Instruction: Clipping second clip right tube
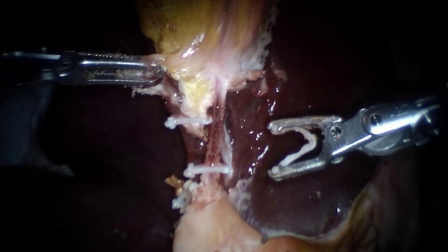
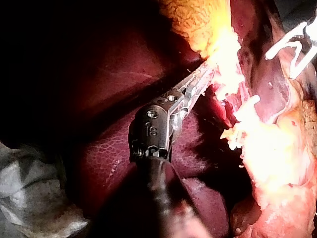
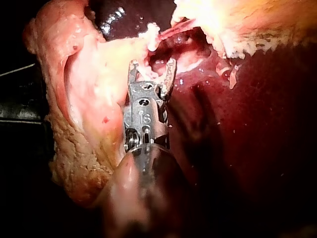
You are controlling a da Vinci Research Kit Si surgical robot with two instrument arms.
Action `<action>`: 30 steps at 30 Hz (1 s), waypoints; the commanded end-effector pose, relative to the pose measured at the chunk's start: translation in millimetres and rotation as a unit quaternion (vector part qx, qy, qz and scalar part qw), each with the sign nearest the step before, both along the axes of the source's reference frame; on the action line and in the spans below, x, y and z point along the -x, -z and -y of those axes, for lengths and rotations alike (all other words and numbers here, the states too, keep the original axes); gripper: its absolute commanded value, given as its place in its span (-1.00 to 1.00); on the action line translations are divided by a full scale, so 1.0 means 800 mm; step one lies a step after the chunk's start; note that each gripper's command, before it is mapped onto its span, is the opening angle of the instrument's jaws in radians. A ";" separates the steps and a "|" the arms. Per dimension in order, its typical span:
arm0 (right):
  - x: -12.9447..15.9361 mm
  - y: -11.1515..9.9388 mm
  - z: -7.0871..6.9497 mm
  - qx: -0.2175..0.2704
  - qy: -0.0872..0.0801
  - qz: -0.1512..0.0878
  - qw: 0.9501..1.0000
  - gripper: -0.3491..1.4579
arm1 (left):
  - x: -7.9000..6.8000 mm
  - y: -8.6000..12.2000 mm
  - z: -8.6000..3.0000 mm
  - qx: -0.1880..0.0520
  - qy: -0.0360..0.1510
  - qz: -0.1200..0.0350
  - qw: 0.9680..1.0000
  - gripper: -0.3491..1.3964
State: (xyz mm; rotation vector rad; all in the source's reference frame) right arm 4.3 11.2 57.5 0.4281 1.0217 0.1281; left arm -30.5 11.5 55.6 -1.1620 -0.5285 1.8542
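Over wet liver (image 1: 289, 205): left instrument (image 1: 158, 73) claw clamps likely gallbladder (image 1: 186, 28); right instrument (image 1: 274, 150) claw holds clip (image 1: 305, 144).

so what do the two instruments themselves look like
Both are silvery metal on dark shafts, with stamped marks on the wrist joint. The left instrument has long slim jaws with ridged inner faces. The right instrument has wider forked jaws and a screw at the pivot.

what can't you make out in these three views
- Endoscope view: the lowest clips on the tube are small and bunched; their number is unclear.
- Left wrist view: glare washes out the gripped tissue where the left instrument holds it.
- Right wrist view: the loaded clip held in the right instrument is hard to separate from the whitish tissue behind.
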 end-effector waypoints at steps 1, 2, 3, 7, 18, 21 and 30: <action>0.0000 0.0000 0.0000 0.000 0.000 0.000 1.000 -0.07 | -0.0001 0.0001 0.0000 0.000 0.000 0.000 1.000 -1.00; 0.0000 0.0000 0.0000 0.000 0.000 0.000 1.000 -0.07 | -0.0001 0.0002 0.0000 0.000 0.000 0.000 1.000 -1.00; 0.0000 0.0000 0.0000 0.000 0.000 0.000 1.000 -0.07 | -0.0002 0.0004 0.0000 -0.001 0.000 0.000 1.000 -1.00; 0.0000 0.0000 0.0000 0.000 0.000 0.000 1.000 -0.07 | -0.0014 0.0025 -0.0008 -0.006 -0.003 0.004 1.000 -1.00; -0.0001 -0.0001 0.0000 0.000 0.000 0.000 1.000 -0.07 | -0.0056 0.0083 -0.0031 -0.010 0.017 0.011 1.000 -1.00; -0.0007 -0.0001 -0.0001 0.000 -0.002 0.001 1.000 -0.07 | -0.0055 0.0082 -0.0030 -0.009 0.018 0.011 1.000 -1.00; -0.0044 -0.0012 -0.0001 -0.020 -0.015 0.004 1.000 -0.07 | -0.0053 0.0081 -0.0028 -0.009 0.018 0.010 1.000 -1.00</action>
